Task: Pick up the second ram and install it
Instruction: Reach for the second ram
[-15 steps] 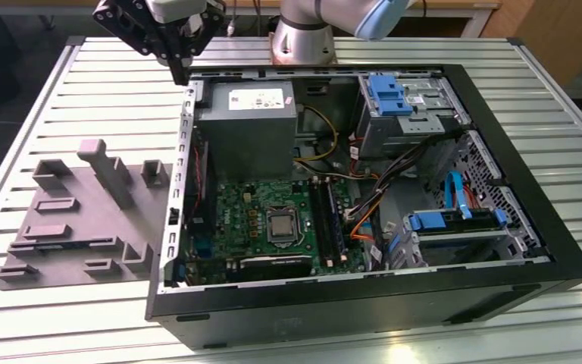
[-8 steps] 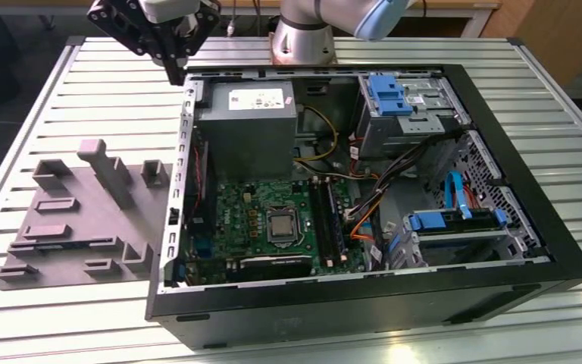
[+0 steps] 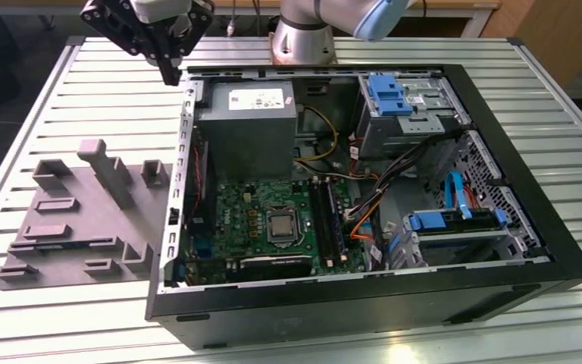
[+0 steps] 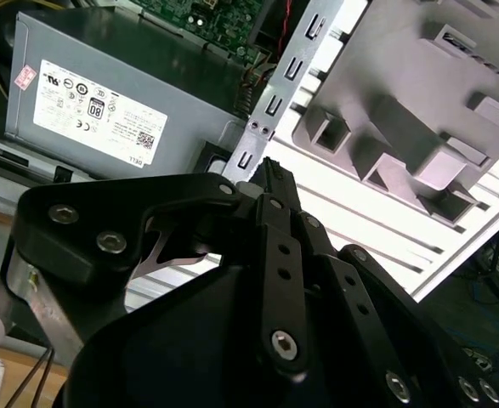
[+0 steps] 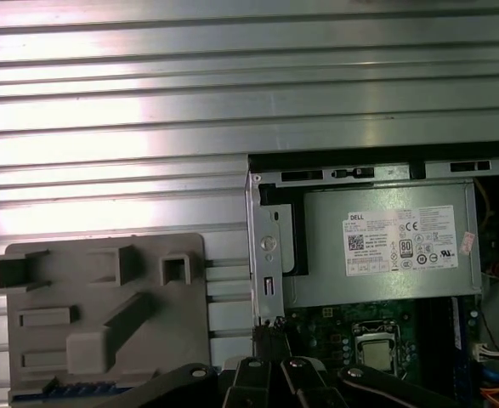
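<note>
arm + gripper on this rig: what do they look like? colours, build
The arm is silver-grey metal tubing with a pale blue joint cap. The gripper is matte black, built from angular linkage plates pinned with silver socket-head screws. It narrows to slim black fingers. In the exterior view, a light grey wrist piece sits above it.

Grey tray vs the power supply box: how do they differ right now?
The grey tray lies flat on the slatted table, outside the computer case; the power supply sits inside the case. The tray is matte plastic with raised blocks; the power supply is a plain metal box with a white label. Both are grey; the tool touches neither.
</note>
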Robot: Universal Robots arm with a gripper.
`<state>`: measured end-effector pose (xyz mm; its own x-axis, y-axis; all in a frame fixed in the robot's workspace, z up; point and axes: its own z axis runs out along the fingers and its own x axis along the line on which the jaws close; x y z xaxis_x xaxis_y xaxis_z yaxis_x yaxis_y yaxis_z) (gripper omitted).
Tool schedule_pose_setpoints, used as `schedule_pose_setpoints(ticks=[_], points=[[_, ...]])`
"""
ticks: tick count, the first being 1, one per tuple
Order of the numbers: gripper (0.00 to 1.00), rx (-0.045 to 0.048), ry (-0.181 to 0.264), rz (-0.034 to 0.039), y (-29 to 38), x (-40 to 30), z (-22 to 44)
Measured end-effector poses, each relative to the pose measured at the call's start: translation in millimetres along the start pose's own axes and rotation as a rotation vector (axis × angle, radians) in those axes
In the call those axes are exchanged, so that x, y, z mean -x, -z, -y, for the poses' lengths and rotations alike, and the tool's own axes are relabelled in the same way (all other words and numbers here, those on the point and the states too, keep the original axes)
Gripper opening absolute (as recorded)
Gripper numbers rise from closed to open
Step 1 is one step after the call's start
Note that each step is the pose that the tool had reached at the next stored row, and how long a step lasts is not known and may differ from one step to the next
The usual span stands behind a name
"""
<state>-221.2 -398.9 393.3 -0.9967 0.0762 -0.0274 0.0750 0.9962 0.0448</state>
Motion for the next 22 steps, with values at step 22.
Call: schedule_pose_setpoints(ticks=[22], points=[[0.11,-0.0001,0.000,0.0000,0.4,-11.1,0.8]])
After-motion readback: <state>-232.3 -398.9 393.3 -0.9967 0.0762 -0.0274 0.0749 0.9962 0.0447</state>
